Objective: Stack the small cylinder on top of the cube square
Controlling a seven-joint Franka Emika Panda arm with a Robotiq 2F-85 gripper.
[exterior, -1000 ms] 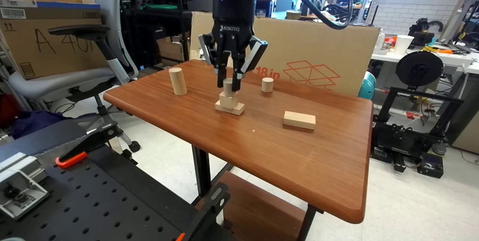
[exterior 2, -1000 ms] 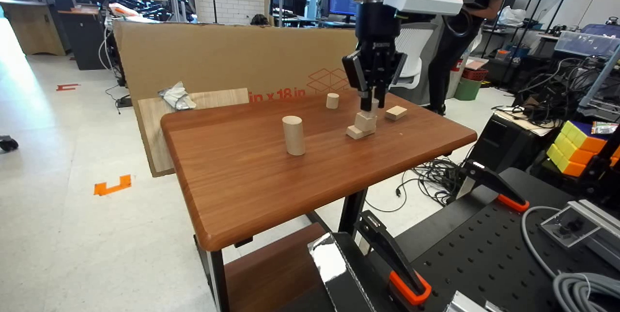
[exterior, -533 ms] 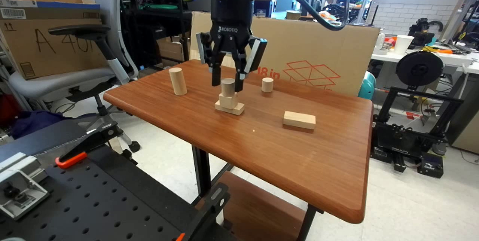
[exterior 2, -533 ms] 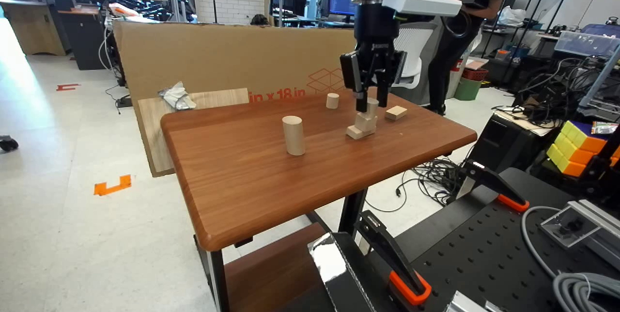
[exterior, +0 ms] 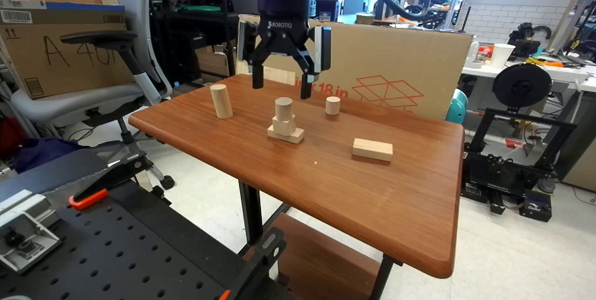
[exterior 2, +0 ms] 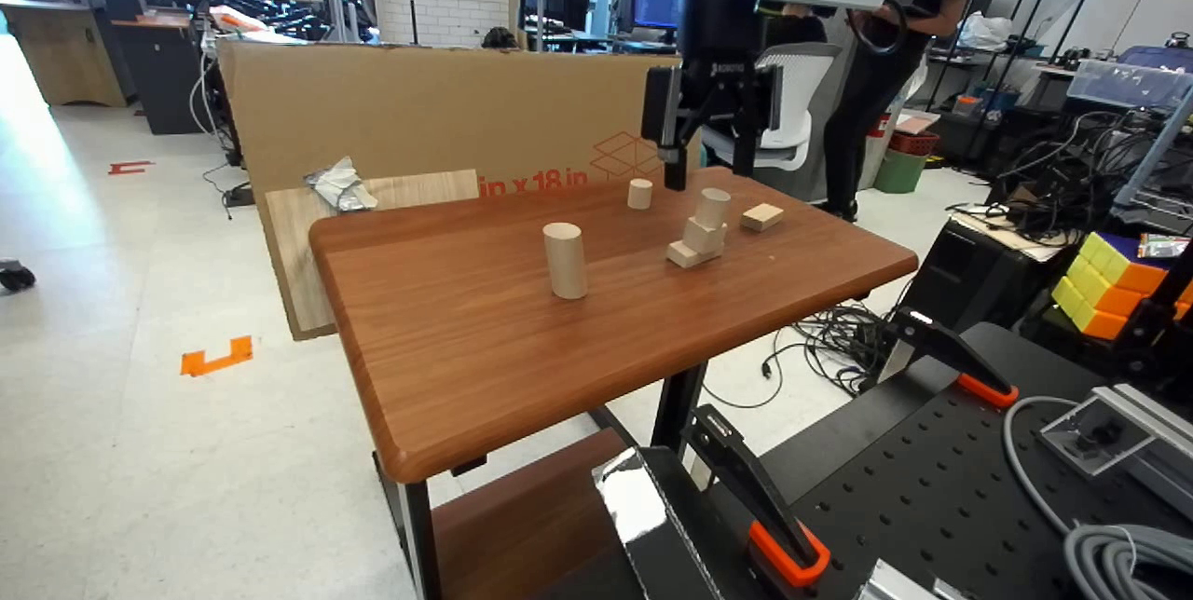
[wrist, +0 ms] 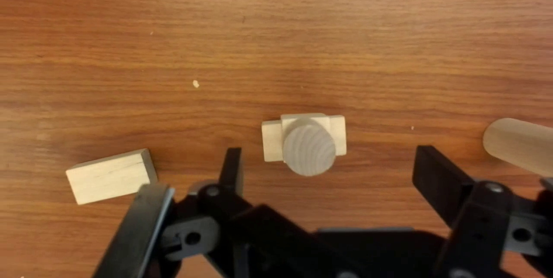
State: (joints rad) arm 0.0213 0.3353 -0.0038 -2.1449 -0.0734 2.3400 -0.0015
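the small cylinder (exterior: 283,109) is set on end on top of the cube square (exterior: 284,126), which is itself borne by a flat rectangular slab (exterior: 292,138) beneath it on the counter (exterior: 326,188). above the cube square the jaws are spread wide, with nothing held between them; in the wrist view a clear gap is left on either side of the small cylinder. the placing is therefore judged done, with only a retreat left to be made.

for the next move, a straight rise from the cube square is called for, the jaws to be kept wide until the small cylinder is well cleared, since it could be tipped by a sideways brush. some overhang past an edge of the cube square is suggested in the wrist view, though this may be owed to the viewing angle. a second short cylinder (exterior: 332,105) and a tall cylinder (exterior: 221,101), both well apart from the cube square, are not needed.
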